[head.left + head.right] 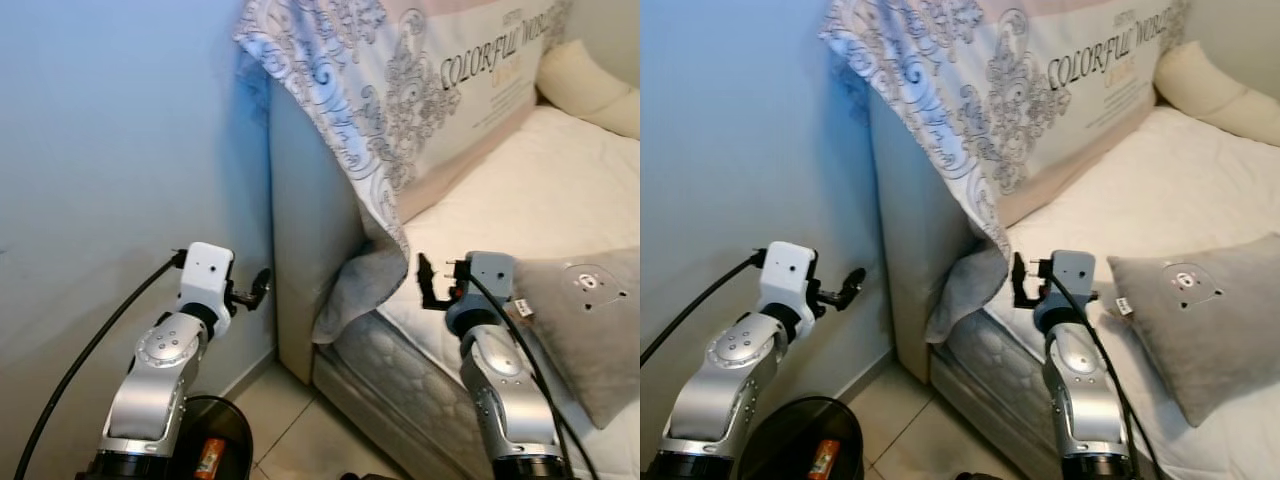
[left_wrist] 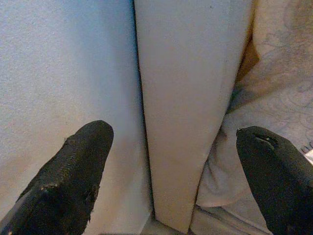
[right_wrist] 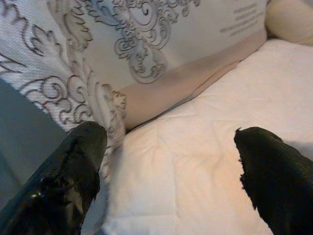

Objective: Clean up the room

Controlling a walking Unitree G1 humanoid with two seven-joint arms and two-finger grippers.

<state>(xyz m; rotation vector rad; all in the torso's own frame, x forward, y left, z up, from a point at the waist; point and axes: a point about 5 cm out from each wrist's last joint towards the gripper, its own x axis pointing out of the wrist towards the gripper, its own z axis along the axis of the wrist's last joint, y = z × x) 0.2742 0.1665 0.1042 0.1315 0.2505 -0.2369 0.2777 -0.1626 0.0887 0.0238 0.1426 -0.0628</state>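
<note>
Hovering both grippers, jaws apart, empty: left gripper (image 1: 262, 285) by beige headboard (image 1: 305, 200), right gripper (image 1: 428, 283) over white quilted bed (image 1: 540, 180), grey pillow (image 1: 585, 320) at 3 o'clock.

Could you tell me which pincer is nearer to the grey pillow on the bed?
Right. The right pincer hovers open over the mattress edge, just beside the grey pillow. The left pincer is open by the wall, beyond the bed's end panel.
</note>
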